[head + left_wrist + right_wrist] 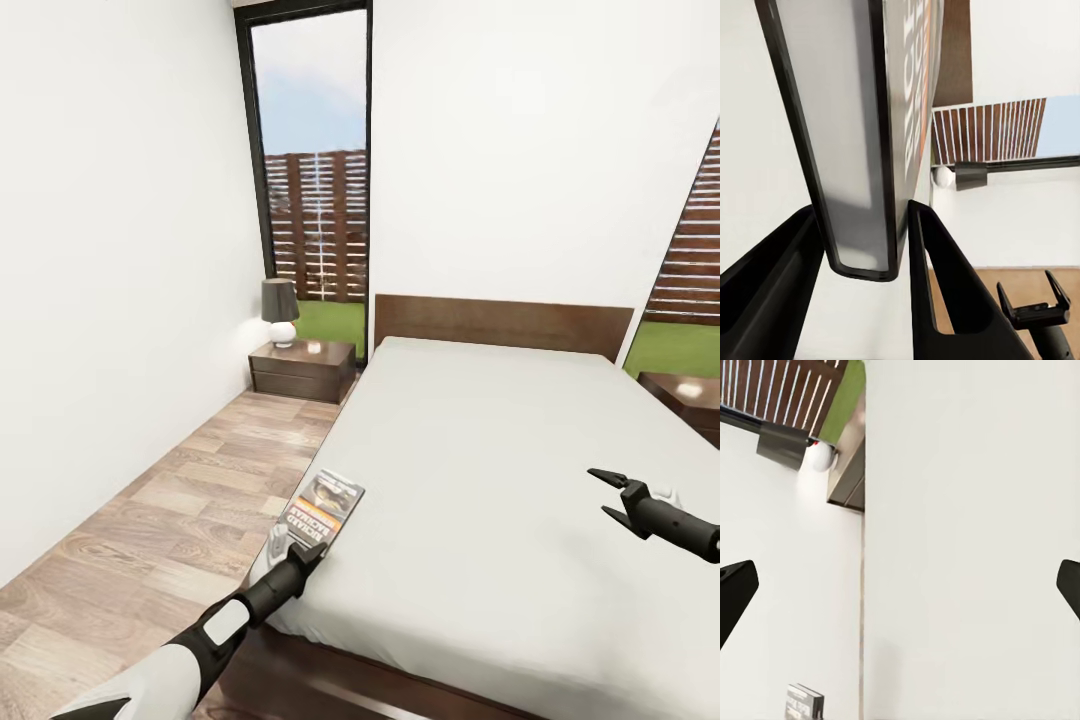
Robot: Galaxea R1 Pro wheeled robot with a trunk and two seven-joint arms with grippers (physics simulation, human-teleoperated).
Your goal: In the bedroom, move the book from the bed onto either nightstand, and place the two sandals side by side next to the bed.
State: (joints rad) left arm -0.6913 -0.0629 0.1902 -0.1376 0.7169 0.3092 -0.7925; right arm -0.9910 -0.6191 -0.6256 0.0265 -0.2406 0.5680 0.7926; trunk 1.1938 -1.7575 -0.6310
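Bed (480,470): big grey mattress, dark frame, headboard against the far wall; the landmark for all below

Nightstand (302,368): low dark cabinet on the floor just beside the bed's head, on the window side; a lamp (280,310) stands on its top, leaving bare top beside it. Likely the nearer drop spot for the book

Second dark cabinet (690,400) at the bed's opposite side, partly cut off

Book (325,507): above the bed's near corner on the window side, cover up, orange band showing

Left gripper (300,556): at the book's near edge; the left wrist view shows the book's edge (862,187) between the two fingers (945,292), apparently clamped, holding it up off the bed

Right gripper (612,495): hangs above the mattress, well apart from the book, jaws wide, holding nothing
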